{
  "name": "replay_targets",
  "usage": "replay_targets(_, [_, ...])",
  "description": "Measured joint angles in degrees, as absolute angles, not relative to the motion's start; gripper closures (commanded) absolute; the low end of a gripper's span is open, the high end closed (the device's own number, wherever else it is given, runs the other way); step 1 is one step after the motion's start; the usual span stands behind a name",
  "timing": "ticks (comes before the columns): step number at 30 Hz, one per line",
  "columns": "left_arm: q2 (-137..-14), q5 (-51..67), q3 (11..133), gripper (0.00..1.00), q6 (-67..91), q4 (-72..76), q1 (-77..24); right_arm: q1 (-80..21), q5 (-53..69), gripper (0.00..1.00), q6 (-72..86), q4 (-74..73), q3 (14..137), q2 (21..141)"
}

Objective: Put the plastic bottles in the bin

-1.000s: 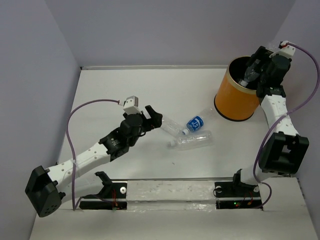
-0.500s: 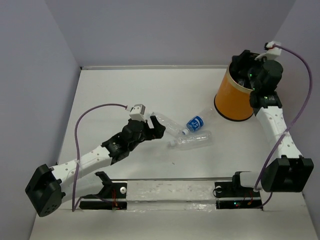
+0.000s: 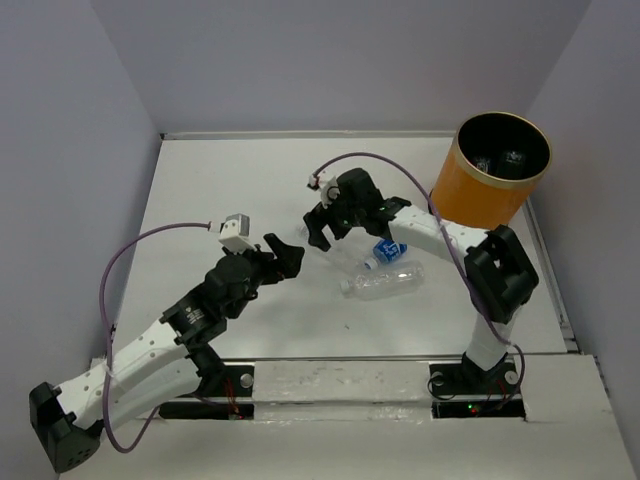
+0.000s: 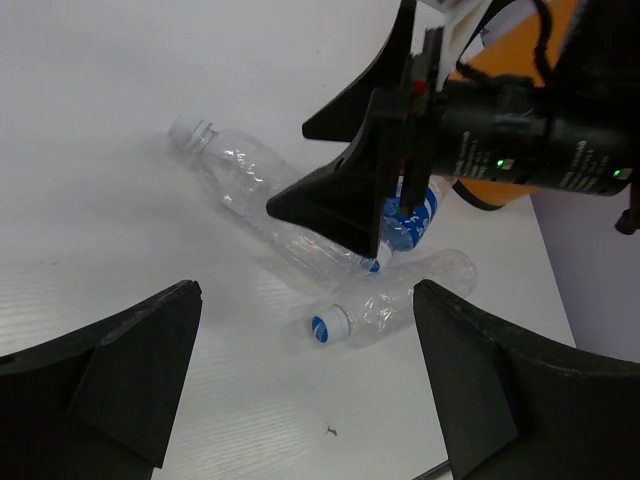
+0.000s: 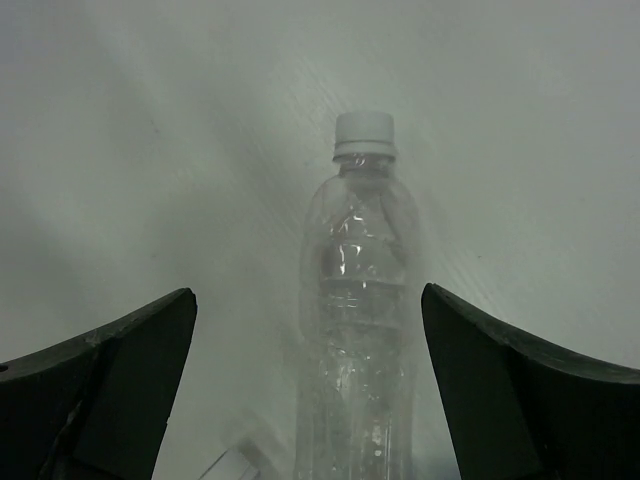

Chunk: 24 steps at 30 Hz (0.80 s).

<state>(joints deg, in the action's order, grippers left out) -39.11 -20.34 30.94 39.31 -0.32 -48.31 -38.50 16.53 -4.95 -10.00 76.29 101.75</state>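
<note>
The white-capped bottle (image 5: 360,300) lies flat on the worktop (image 3: 220,180), well to the left of the bin (image 3: 470,200). We see it centred lengthwise between the spread fingers of the right gripper (image 5: 305,292), which hovers over it holding nothing. Nearer the bin lie the blue-labelled bottle (image 3: 389,249), which appears to rest against its base end, and the blue-capped bottle (image 3: 385,283). Farthest from the bin, the left gripper (image 4: 305,290) faces the same cluster, its fingers wide apart and empty. We judge the step in hand to be the right arm's grasp. We would lower straight down, close across the mid-body rather than the neck, and squeeze gently, since thin crinkled plastic gives and may slip out. We would hold the left arm back, the two grippers being close, and lift high enough to clear the bin's rim.
</note>
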Motion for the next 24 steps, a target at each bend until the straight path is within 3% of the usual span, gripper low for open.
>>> replay_targets(7, [-30.55, -25.63, 31.14, 0.04, 39.92, -7.49, -48.31, -42.63, 12.36, 0.02, -8.16, -14.57, 80.44, 110.48])
replay_targets(10, [-29.80, -27.09, 32.49, 0.04, 39.70, -8.95, -48.31, -43.51, 9.63, 0.08, -8.82, -14.57, 82.87, 113.27])
replay_targets(13, [-29.82, -27.70, 33.21, 0.04, 39.42, -9.32, -48.31, -44.03, 8.29, 0.23, -9.04, -14.59, 84.62, 115.35])
replay_targets(18, [-29.85, -27.94, 33.26, 0.04, 39.38, -10.17, -48.31, -44.40, 7.88, 0.31, -8.78, -14.59, 88.29, 119.13])
replay_targets(22, [-29.76, -27.99, 33.26, 0.04, 39.38, -10.61, -48.31, -44.56, 7.49, 0.33, -8.80, -14.72, 90.26, 120.64])
replay_targets(24, [-29.74, -27.99, 33.26, 0.04, 39.35, -10.61, -48.31, -44.66, 7.44, 0.23, -8.86, -14.96, 91.26, 121.05])
